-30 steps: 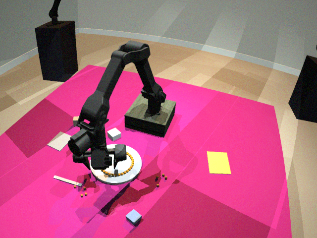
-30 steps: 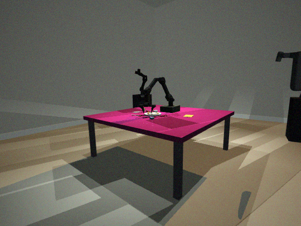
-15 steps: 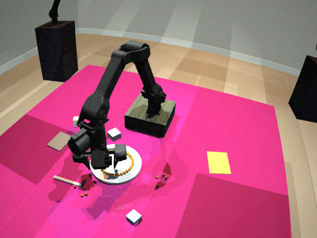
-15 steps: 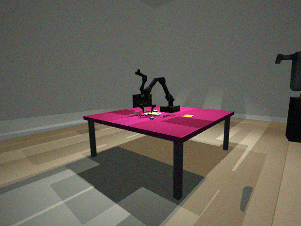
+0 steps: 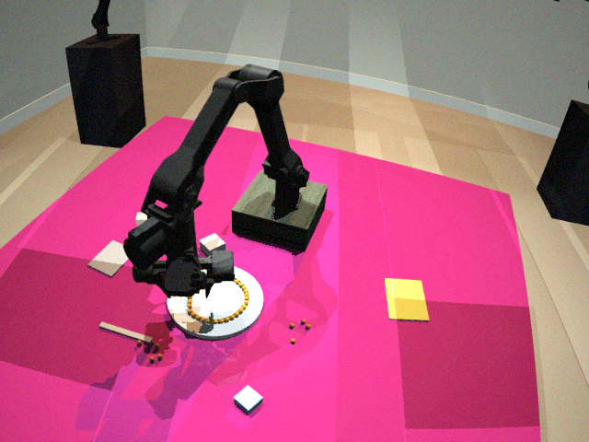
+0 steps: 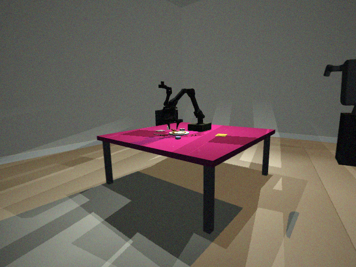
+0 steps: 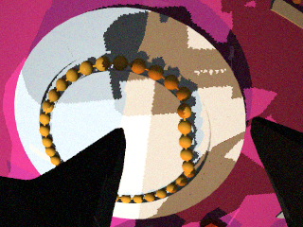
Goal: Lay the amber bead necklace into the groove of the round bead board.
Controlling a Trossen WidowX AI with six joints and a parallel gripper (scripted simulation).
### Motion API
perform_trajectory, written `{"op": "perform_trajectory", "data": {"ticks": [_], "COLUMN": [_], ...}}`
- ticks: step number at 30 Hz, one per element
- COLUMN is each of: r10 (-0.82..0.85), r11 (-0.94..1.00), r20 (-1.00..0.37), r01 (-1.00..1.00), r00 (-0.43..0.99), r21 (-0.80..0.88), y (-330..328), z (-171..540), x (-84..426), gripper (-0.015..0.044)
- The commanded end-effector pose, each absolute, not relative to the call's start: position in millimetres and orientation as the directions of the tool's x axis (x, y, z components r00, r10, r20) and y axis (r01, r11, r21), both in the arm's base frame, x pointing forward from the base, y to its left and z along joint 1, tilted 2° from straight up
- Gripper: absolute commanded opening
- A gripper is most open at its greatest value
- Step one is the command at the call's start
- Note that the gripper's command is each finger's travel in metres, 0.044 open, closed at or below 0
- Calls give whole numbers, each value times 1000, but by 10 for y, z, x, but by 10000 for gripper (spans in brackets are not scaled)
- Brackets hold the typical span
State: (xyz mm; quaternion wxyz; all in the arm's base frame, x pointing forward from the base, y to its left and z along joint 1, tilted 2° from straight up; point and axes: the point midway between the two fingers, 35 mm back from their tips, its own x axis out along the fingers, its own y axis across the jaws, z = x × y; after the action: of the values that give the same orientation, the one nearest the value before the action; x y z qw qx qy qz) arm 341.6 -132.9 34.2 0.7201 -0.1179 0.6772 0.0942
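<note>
1 black gripper (image 5: 197, 290) (image 6: 173, 128) (image 7: 189, 130) with fingers spread, nothing pinched, above the white round board (image 5: 254, 308) (image 6: 187, 133) (image 7: 227, 113), amber necklace (image 5: 246, 298) (image 7: 185, 127) lying in a loop on it, 4 loose beads (image 5: 303, 321) at 4 o'clock of the board, yellow sheet (image 5: 408, 299) (image 6: 221, 134) at 3 o'clock

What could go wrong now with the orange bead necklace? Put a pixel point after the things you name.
The gripper (image 5: 188, 295) (image 6: 173, 128) (image 7: 189, 130) is open, its fingers apart above the round board (image 5: 254, 308) (image 6: 187, 133) (image 7: 227, 109). If it comes down off-line, a fingertip might bump the amber necklace (image 5: 247, 298) (image 7: 185, 127) and push it askew.

On the right side of the wrist view, the beads seem to sit inside the groove's curved line, so that stretch may stay out of the groove if nobody nudges it.
</note>
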Motion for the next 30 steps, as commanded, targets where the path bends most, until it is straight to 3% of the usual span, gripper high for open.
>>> {"op": "perform_trajectory", "data": {"ticks": [1, 3, 30], "r10": [-25, -25, -25], "r11": [960, 960, 960], "r20": [-998, -998, -998], "r01": [-278, -278, -278], "r00": [65, 65, 65], "r21": [-43, -43, -43], "y": [-1339, -1341, -1348], "z": [384, 311, 6], "x": [3394, 3399, 3416], "gripper": [151, 120, 120]}}
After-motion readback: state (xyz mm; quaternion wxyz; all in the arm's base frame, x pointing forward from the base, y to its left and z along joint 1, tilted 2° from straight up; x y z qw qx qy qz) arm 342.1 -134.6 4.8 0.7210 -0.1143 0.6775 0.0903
